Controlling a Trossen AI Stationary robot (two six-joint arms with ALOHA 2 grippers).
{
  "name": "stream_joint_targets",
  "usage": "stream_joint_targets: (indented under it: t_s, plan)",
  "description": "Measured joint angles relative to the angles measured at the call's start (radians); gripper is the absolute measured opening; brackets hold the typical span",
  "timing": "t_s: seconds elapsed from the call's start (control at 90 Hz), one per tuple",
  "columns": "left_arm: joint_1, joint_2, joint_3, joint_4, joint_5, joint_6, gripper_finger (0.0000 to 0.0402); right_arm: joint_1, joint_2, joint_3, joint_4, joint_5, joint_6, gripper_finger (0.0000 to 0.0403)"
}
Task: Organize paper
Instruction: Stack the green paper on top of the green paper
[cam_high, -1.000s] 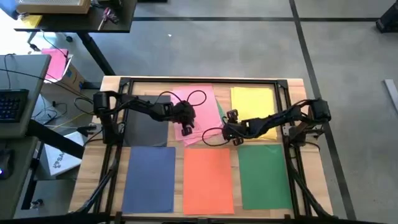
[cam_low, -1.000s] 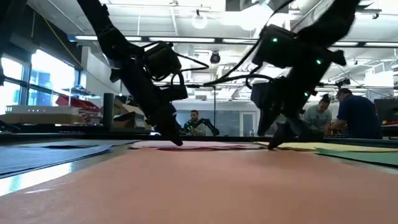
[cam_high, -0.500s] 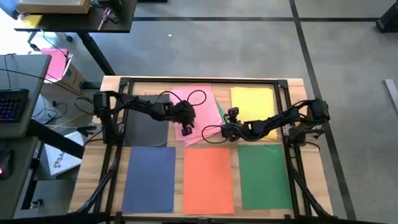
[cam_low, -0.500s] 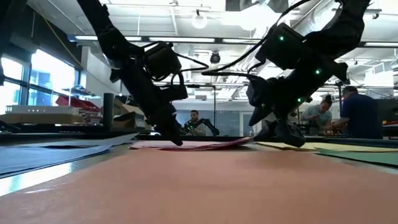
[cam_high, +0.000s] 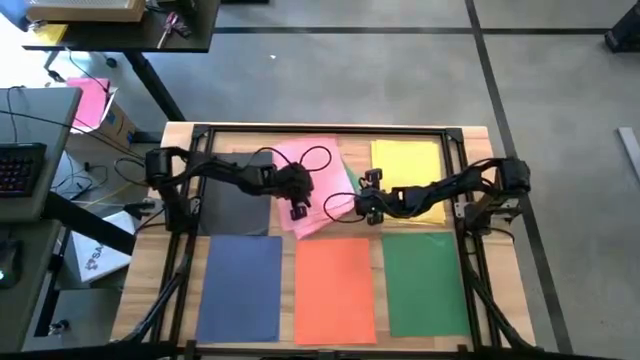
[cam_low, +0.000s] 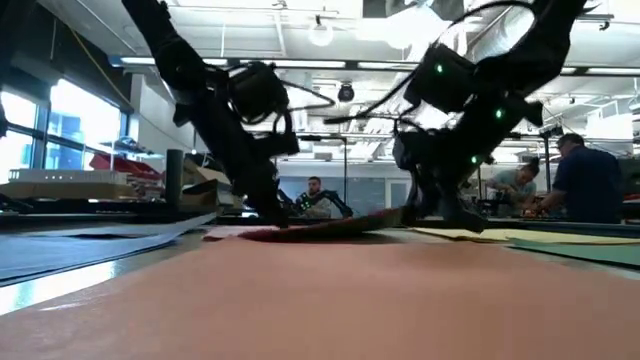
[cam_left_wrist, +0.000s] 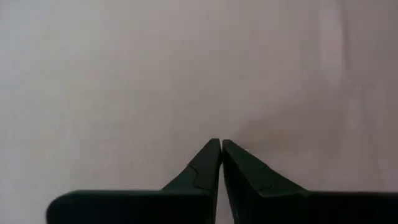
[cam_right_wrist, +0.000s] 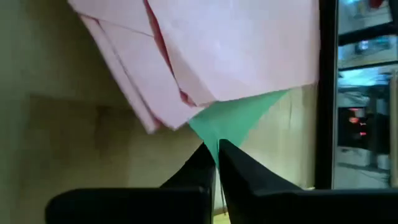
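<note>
Since a second ago the right arm has slid leftward along the counter and lifted the corner of the green sheet under the pink stack, which now bows upward in the low view where it lay flat.

Going left to right on the wooden counter (cam_high: 180, 135): a dark grey sheet (cam_high: 238, 208) lies at the far left with a blue sheet (cam_high: 242, 283) in front of it. The left pincer (cam_high: 299, 205), fingers together, presses its tips onto the thin pink paper sheets (cam_high: 310, 165), probably to pin the pile while its other side is worked. Below lies an orange sheet (cam_high: 335, 288). The right pincer (cam_high: 363, 209) is clamped on the corner of a green sheet (cam_right_wrist: 233, 117) poking out beneath the pink ones, apparently to draw it free. Beyond lie a yellow sheet (cam_high: 405, 160) and another green sheet (cam_high: 425, 283).
</note>
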Motion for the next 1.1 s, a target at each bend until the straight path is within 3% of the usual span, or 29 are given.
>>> stream_joint_targets:
  t_s: [0.167,0.378,0.5,0.589,0.633,0.678,0.789,0.844,0.956,1.1]
  plan:
    - [-0.014,-0.104,0.002,0.014,-0.041,0.001,0.0007,0.071,-0.056,0.107,-0.297,-0.121,0.099,0.0000]
    - [-0.033,-0.176,0.004,0.028,-0.045,0.000,0.0007,0.193,-0.163,0.281,-0.657,-0.123,0.248,0.0000]
    - [-0.054,-0.173,0.004,0.028,-0.045,0.000,0.0007,0.257,-0.240,0.400,-0.775,0.025,0.370,0.0000]
    - [-0.070,-0.170,0.004,0.018,-0.045,-0.003,0.0007,0.301,-0.297,0.447,-0.782,0.198,0.459,0.0000]
    - [-0.077,-0.168,0.004,0.019,-0.045,-0.007,0.0007,0.319,-0.318,0.449,-0.780,0.228,0.507,0.0000]
    - [-0.083,-0.168,0.004,0.016,-0.046,-0.007,0.0007,0.339,-0.331,0.446,-0.792,0.162,0.531,0.0000]
    - [-0.095,-0.168,0.004,-0.002,-0.046,-0.007,0.0007,0.406,-0.332,0.420,-0.866,-0.222,0.589,0.0000]
    - [-0.099,-0.168,0.004,-0.010,-0.046,-0.008,0.0007,0.451,-0.330,0.415,-0.869,-0.343,0.641,0.0000]
    - [-0.107,-0.168,0.004,-0.018,-0.047,-0.027,0.0007,0.562,-0.328,0.414,-0.868,-0.447,0.756,0.0000]
    - [-0.137,-0.168,0.004,-0.004,-0.048,-0.052,0.0007,0.709,-0.328,0.414,-0.890,-0.461,0.985,0.0000]
